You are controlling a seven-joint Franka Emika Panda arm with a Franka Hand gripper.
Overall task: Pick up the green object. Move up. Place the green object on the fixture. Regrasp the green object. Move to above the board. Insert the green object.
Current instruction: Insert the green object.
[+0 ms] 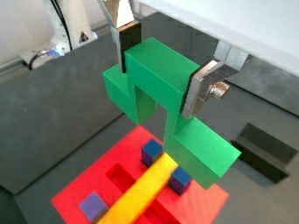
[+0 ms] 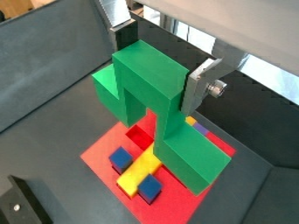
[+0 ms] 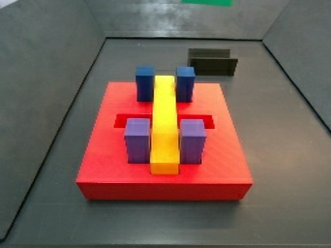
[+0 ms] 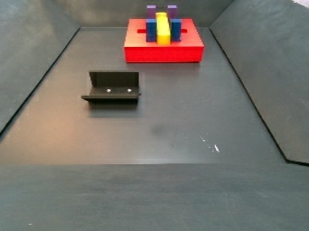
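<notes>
In both wrist views my gripper [image 1: 158, 80] [image 2: 160, 74] is shut on the raised middle of the green object [image 1: 205, 149] [image 2: 187, 157], one silver finger on each side. The piece hangs in the air above the board [image 1: 117, 166] [image 2: 103, 150], with its notch facing down and its two arms lower. The red board [image 3: 162, 176] [image 4: 163, 52] carries a long yellow bar [image 3: 165, 121], two blue blocks [image 3: 146, 82] and two purple blocks [image 3: 137, 139]. A side view shows only a green sliver [image 3: 207, 2] at its top edge. The fixture [image 3: 211, 62] [image 4: 112, 88] stands bare on the floor.
Dark grey floor surrounds the board, closed in by sloping grey walls [image 3: 65, 107] [image 4: 254, 90]. The fixture [image 1: 263, 150] [image 2: 24, 203] sits apart from the board, off to one side of it.
</notes>
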